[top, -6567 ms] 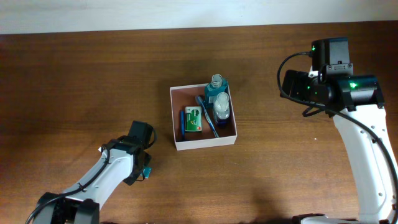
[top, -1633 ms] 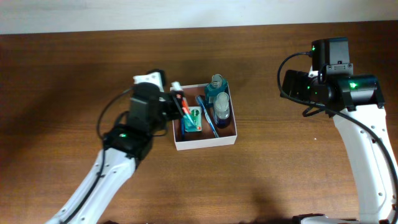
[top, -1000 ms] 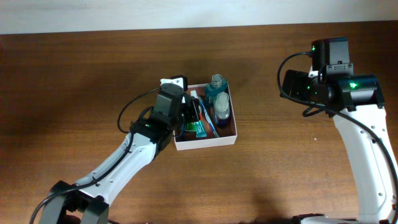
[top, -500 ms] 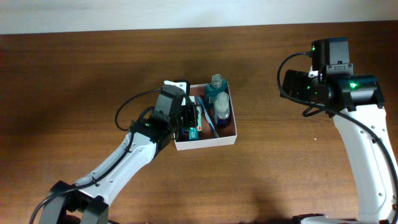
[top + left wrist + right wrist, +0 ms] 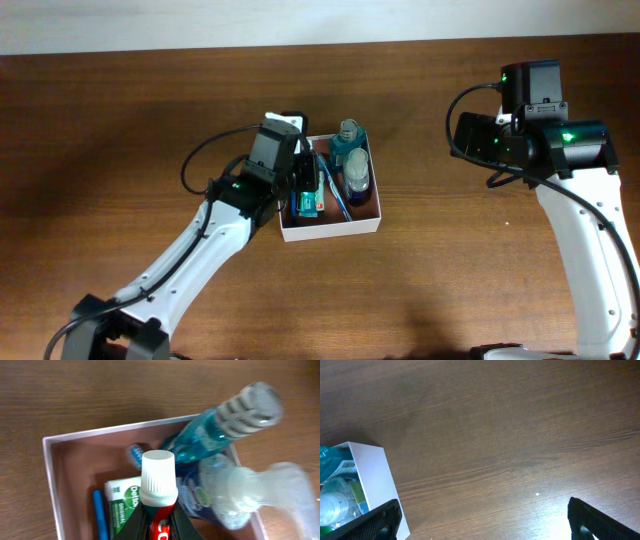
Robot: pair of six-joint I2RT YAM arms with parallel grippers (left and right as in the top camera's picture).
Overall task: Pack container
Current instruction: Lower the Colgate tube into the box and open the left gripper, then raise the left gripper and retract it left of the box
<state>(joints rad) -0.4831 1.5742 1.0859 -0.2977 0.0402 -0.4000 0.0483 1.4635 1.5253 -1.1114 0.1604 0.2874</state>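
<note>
The container [image 5: 330, 230] sat mid-table, already holding bottles [image 5: 210, 435], a toothbrush [image 5: 336, 197] and a packet [image 5: 122, 505]. The left gripper [image 5: 159, 525], jaws clamped on the toothpaste [image 5: 158, 480], hung over its 9 o'clock side. Seemingly only the release was left. The right gripper [image 5: 485, 525] waited at 3 o'clock, jaws apart.

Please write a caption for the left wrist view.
Left gripper holds a toothpaste tube over the container, beside a blue bottle.

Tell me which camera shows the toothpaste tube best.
Left wrist: the toothpaste tube sits centre frame, white cap clear, clamped by the left gripper over the container. Overhead, the gripper hides most of it; right wrist misses it entirely.
</note>
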